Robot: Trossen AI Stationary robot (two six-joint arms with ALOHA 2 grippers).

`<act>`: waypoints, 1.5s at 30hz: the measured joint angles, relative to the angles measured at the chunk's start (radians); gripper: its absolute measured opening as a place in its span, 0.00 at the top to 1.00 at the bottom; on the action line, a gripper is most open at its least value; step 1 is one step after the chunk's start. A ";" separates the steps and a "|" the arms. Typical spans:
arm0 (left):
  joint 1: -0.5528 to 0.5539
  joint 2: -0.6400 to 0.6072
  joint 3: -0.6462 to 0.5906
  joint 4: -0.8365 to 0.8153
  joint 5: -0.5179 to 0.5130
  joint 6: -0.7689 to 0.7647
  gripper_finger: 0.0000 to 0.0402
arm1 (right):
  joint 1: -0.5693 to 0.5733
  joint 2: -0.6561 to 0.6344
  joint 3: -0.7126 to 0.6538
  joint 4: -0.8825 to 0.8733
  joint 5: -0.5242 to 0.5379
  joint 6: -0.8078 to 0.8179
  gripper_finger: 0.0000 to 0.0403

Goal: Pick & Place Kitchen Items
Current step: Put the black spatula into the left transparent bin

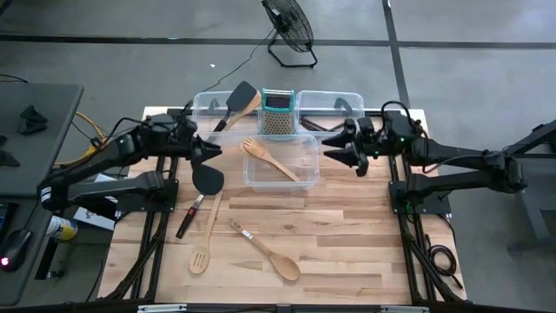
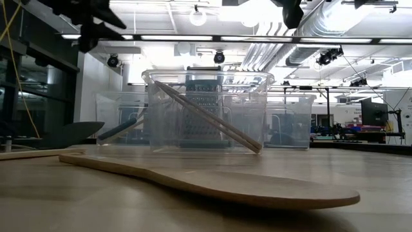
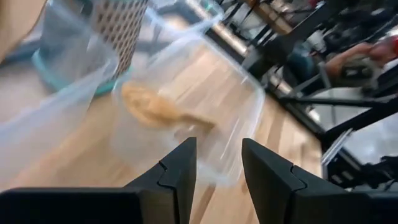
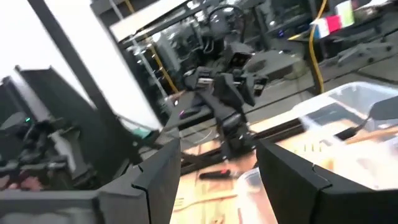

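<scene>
On wooden table (image 1: 347, 235) — utensils, clear bins

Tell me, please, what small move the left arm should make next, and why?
Probably swing the left tool toward the black turner lying on the table just beside it and lower over its handle. The tool is open and empty, a wooden fork already lies in the clear bin, and several utensils remain on the boards.

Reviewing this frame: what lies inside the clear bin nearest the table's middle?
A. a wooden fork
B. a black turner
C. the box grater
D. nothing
A: the high view shows a wooden fork lying diagonally inside the near clear bin, with the box grater standing behind it.
</scene>
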 joint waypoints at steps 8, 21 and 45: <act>-0.131 -0.030 0.000 -0.169 -0.172 -0.072 0.68 | 0.033 0.000 0.000 -0.034 0.001 -0.006 0.50; -0.248 -0.023 0.000 -0.290 -0.248 -0.226 0.68 | 0.044 0.000 0.000 -0.067 0.007 -0.100 0.50; -0.288 0.182 0.000 -0.612 -0.211 -0.412 0.68 | 0.162 0.002 0.142 -0.586 0.234 -0.291 0.50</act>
